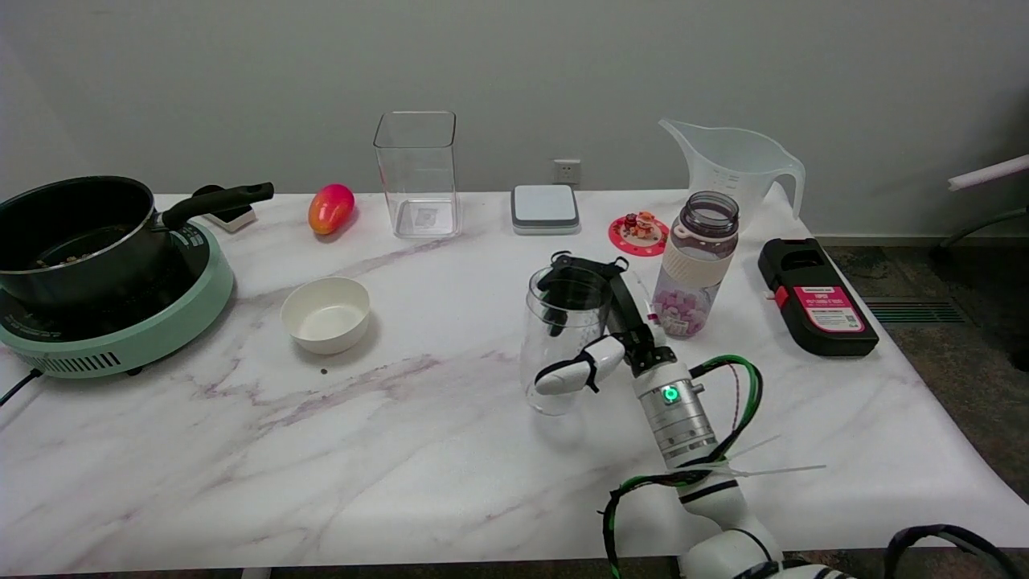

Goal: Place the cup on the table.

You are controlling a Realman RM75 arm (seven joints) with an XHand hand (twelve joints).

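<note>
Right now the right hand (599, 322) grips the clear cup (559, 342), its fingers (572, 374) wrapped around the cup's side. The cup stands upright near the middle of the table (402, 450); whether its base touches the marble or hangs just above it is hard to tell. Just beside it to the right stands a bottle (693, 265). A white bowl (325, 314) sits well apart on the left, near a pot (76, 233).

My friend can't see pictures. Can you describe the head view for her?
The robot's right hand grips a clear glass cup mid-table, beside a bottle. A white bowl sits left, with a black pot on a green cooker.
</note>
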